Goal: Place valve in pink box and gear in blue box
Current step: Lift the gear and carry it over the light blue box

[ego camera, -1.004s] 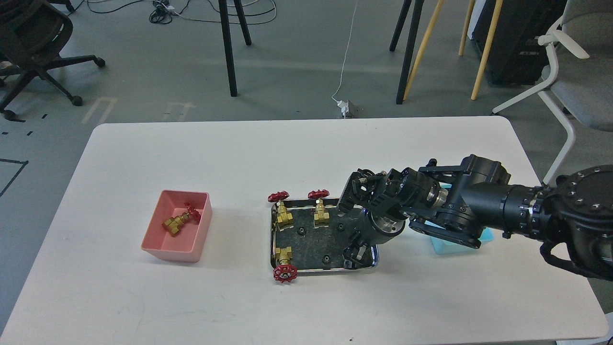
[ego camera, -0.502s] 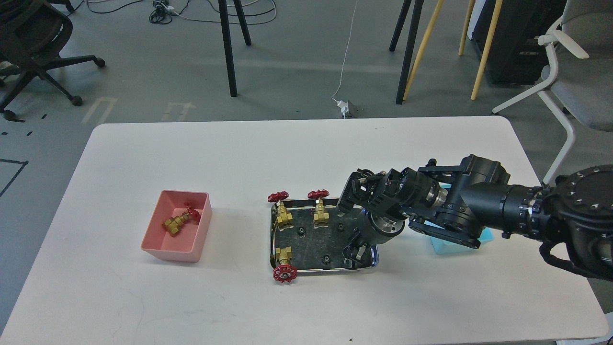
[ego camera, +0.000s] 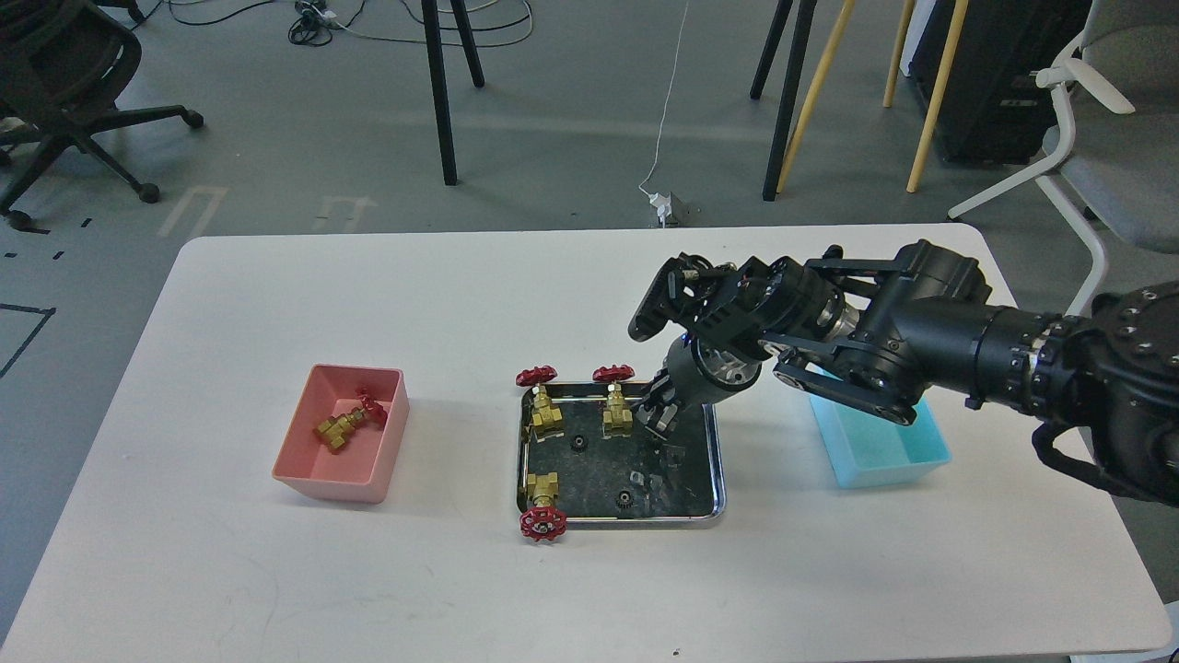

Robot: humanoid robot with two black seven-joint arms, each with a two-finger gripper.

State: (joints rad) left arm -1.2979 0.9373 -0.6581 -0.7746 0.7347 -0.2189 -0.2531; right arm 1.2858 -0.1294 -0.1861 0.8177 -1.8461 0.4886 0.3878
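My right gripper hangs over the back right part of the steel tray, fingers pointing down. It is nearly closed, but dark and small, so I cannot tell whether it holds anything. Three brass valves with red handwheels stand on the tray: back left, back middle and front left. Another valve lies in the pink box at the left. Tiny black gears lie on the tray floor. The blue box stands to the right of the tray, partly behind my arm. My left gripper is out of view.
The white table ends close behind the arm; beyond it are chair and stand legs on the floor. A white chair stands at the back right corner. My thick right forearm crosses above the blue box.
My right gripper has risen from the tray's front right corner and moved back toward the tray's far edge. The whole arm lifted, uncovering more of the blue box.
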